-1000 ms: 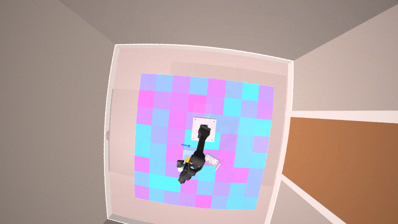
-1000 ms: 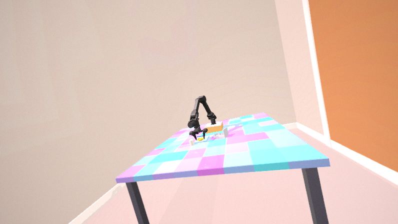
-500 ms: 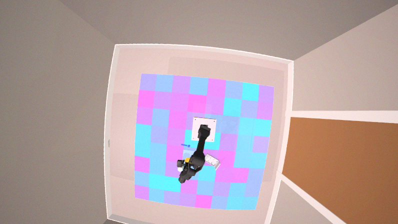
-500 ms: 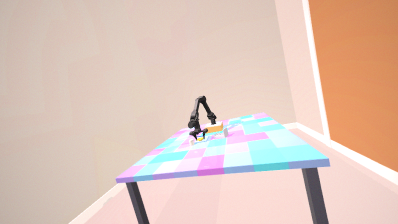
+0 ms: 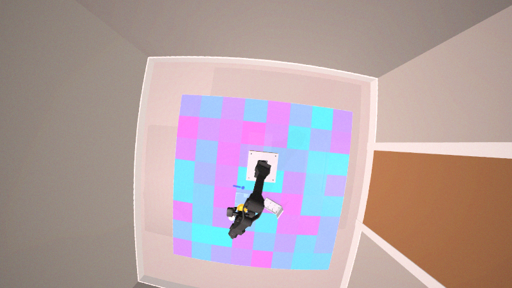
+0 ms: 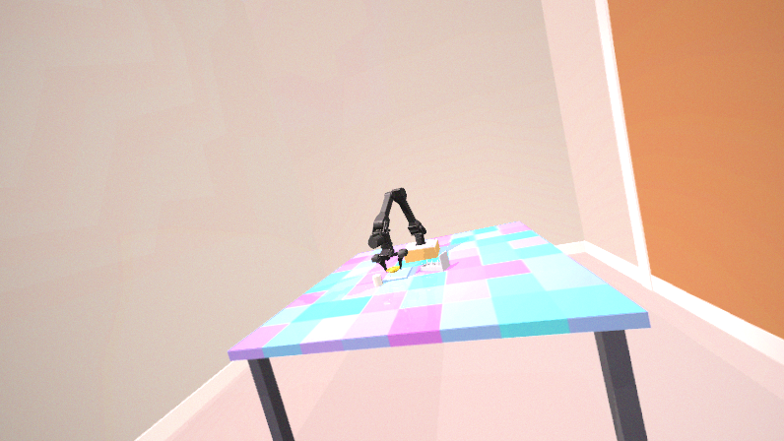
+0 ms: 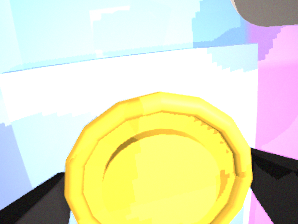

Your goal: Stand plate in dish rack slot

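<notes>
A yellow plate point(image 7: 160, 172) point(image 5: 240, 206) point(image 6: 392, 269) is held just above a white mat point(image 7: 40, 96). My gripper point(image 7: 157, 171) point(image 6: 392, 262) is low over it, with one black finger at the plate's left rim and one at its right rim, and is shut on the plate. The plate is a little off the mat. The grey-white dish rack point(image 5: 273, 207) point(image 6: 435, 264) stands just beside the arm, on the side away from the plate.
A small pale cup point(image 6: 376, 280) stands near the mat's corner. A thin blue stick point(image 5: 238, 187) lies on the chequered table point(image 6: 493, 306). The arm's base sits on an orange block point(image 6: 422, 252).
</notes>
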{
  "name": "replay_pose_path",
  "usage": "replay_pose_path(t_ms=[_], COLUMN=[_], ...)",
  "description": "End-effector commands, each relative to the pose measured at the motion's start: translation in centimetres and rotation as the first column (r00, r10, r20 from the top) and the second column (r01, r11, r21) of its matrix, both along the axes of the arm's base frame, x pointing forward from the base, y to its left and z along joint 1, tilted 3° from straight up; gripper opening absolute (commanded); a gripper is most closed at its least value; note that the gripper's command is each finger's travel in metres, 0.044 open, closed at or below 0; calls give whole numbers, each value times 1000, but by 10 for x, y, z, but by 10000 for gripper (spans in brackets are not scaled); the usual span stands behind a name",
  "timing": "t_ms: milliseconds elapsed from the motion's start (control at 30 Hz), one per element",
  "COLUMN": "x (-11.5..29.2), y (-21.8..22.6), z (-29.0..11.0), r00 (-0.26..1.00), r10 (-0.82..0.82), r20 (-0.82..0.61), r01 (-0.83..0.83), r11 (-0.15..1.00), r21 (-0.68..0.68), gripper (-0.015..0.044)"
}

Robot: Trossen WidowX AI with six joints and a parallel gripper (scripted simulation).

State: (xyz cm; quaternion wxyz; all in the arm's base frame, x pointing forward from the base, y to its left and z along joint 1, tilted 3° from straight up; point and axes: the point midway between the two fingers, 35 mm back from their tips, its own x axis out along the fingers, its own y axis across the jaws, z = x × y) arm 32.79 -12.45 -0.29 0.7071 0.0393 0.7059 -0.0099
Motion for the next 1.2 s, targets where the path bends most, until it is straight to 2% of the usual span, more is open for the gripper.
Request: replay_pose_path(t_ms=[0,733,933,1000,1167], x=[8,5,4,1,-21], y=[-4,-9,-9,-2,48], z=[32,140,147,148,152], r00=[1000,1000,1000,1000,982], r10=[0,1,1,-22,-189], r20=[22,22,22,21,13], r01=[0,-1,-1,22,189], r11=[1000,1000,1000,1000,982], r21=[-6,-6,-6,-5,1], gripper=[0,0,0,0,0])
